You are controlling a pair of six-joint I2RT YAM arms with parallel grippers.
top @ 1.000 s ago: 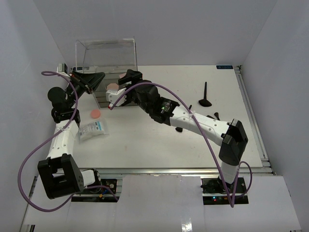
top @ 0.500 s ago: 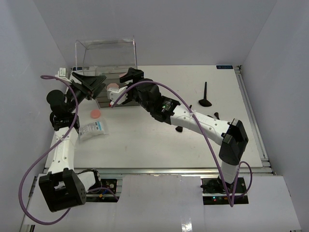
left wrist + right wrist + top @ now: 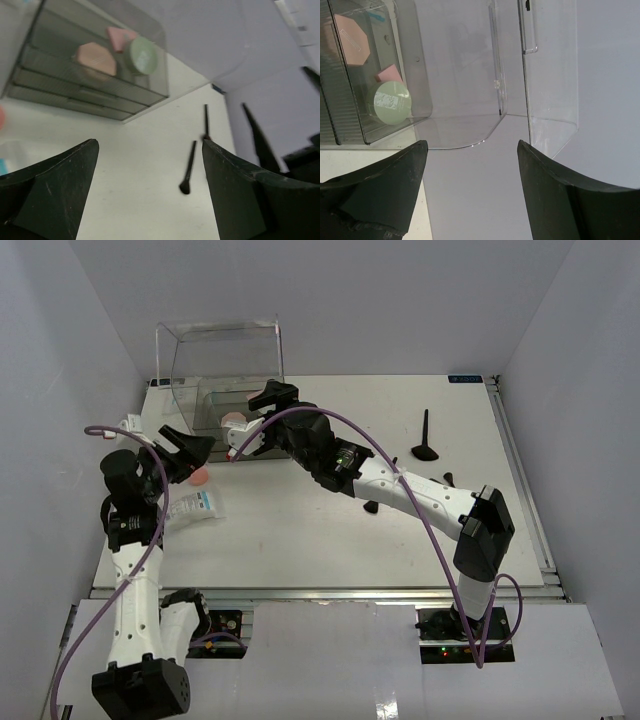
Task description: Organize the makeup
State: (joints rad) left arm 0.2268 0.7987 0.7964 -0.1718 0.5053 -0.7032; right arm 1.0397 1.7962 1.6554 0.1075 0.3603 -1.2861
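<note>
Three pieces lie flat and close together inside the clear box: a pink octagonal compact, a small pink rectangular palette and a round grey-green jar. A round pink disc sits on the tabletop near the box's front left corner. Well to the box's right lies a slim black brush, bristles toward the near edge.

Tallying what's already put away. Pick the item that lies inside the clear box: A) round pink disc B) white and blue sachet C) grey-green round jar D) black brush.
C: the grey-green round jar sits inside the clear box beside a pink octagonal compact, while the black brush, the white and blue sachet and the round pink disc lie on the table outside it.
</note>
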